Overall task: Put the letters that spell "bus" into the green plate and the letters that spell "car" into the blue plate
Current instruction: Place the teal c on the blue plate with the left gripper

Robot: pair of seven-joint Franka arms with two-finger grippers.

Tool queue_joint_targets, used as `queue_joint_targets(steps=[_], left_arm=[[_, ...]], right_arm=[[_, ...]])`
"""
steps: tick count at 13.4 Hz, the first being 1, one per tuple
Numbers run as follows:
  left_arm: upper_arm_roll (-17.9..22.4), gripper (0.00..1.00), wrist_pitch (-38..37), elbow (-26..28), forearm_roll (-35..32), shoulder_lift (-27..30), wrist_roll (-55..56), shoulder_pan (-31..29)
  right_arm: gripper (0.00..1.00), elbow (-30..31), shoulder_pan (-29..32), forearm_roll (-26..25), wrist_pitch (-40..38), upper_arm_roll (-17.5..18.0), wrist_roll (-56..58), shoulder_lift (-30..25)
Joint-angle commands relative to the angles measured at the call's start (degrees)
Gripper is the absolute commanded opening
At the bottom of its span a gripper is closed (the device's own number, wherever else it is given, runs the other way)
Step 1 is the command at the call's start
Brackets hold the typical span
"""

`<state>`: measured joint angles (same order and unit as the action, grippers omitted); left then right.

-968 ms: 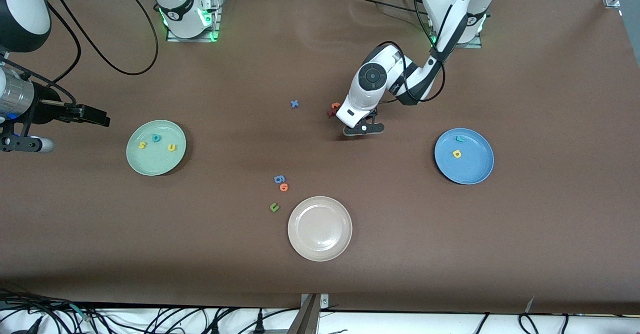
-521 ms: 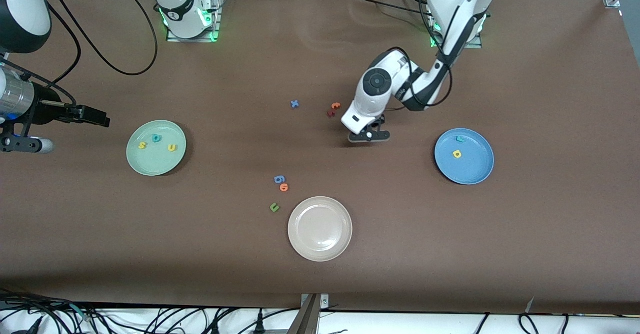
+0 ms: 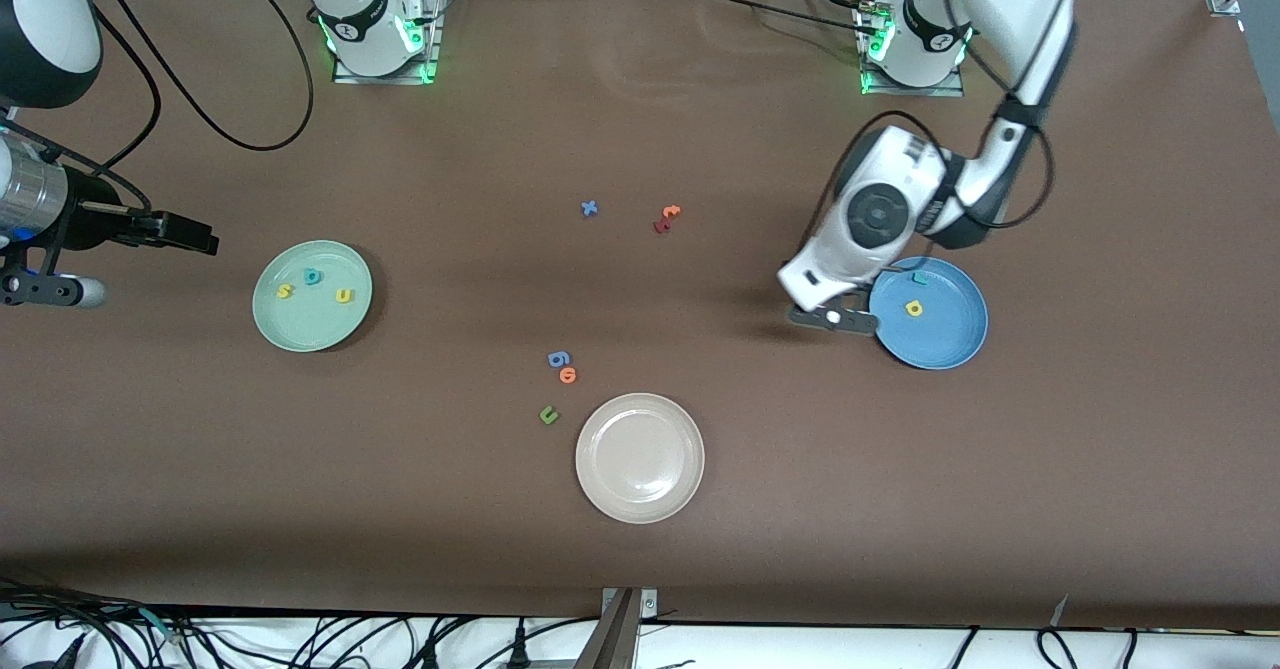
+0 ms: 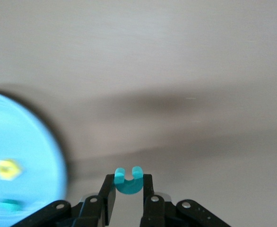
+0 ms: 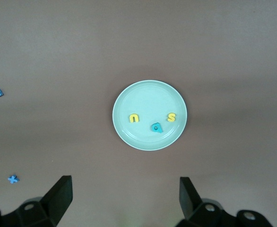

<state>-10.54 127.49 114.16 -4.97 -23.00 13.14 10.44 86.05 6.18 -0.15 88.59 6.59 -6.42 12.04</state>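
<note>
Teal "c" [image 4: 128, 181] is pinched tight between the fingers of the left gripper [image 3: 836, 317], up in the air just at the rim of the blue plate [image 3: 950, 344] — yellow "a" [image 3: 914, 308] and teal "r" [image 3: 919, 277] already lie in it. Over at the right arm's end, the green plate [image 3: 300, 329] holds teal "b" [image 3: 313, 276], yellow "u" [image 3: 344, 296] and yellow "s" [image 3: 285, 292]. The right gripper [image 5: 124, 196] waits spread wide, high up beside that plate — off-white plate [image 3: 640, 494] sits nearest the camera
</note>
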Motion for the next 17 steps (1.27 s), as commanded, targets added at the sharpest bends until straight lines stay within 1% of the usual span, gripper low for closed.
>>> queue_joint_targets(steps=[1, 3, 6, 7, 9, 10, 12, 14, 15, 16, 17], left_arm=[[-0.7, 0.18, -3.2, 0.9, -1.2, 3.0, -11.3, -6.9], [-0.6, 0.19, -3.6, 0.9, -1.2, 3.1, -16.0, -10.2], [-0.4, 0.58, -3.4, 0.6, -1.3, 2.6, -16.9, -12.2], [-0.4, 0.67, -3.4, 0.5, -1.3, 2.5, -16.9, -13.1], [-0.4, 0.9, -3.5, -0.9, -1.3, 2.3, -17.0, -13.3], [-0.4, 0.97, -3.6, -2.3, -1.3, 2.3, -16.8, -13.5], [-0.4, 1.0, -5.1, -5.9, -1.0, 1.7, -16.7, -15.9], [-0.4, 1.0, -7.1, -9.7, -0.6, 1.1, -16.8, -18.4], [-0.8, 1.0, -10.5, -11.3, 1.7, 1.1, -16.7, -20.2], [-0.7, 1.0, -14.3, -13.2, 4.2, 1.3, -16.1, -20.1], [-0.4, 1.0, -17.3, -14.7, 3.7, 1.2, -16.6, -20.4]], right_arm=[[1.0, 1.8, 0.7, -0.6, 0.8, 0.5, 0.3, -1.8], [1.0, 1.8, 0.6, -0.7, 1.0, 0.6, 0.3, -1.7], [1.0, 1.8, 0.6, -0.7, 1.3, 0.6, 0.3, -1.6], [1.0, 1.8, 0.6, -0.7, 1.3, 0.5, 0.3, -1.6], [1.0, 1.8, 0.6, -0.7, 1.2, 0.5, 0.3, -1.6], [1.0, 1.8, 0.6, -0.7, 1.2, 0.5, 0.3, -1.6], [1.0, 1.8, 0.6, -0.7, 1.2, 0.5, 0.2, -1.6], [1.0, 1.8, 0.6, -0.7, 1.4, 0.5, 0.2, -1.5], [1.0, 1.8, 0.6, -0.6, 1.7, 0.6, 0.2, -1.5], [1.0, 1.8, 0.6, -0.6, 1.7, 0.5, 0.1, -1.5], [1.0, 1.8, 0.6, -0.6, 1.7, 0.6, 0.1, -1.5]])
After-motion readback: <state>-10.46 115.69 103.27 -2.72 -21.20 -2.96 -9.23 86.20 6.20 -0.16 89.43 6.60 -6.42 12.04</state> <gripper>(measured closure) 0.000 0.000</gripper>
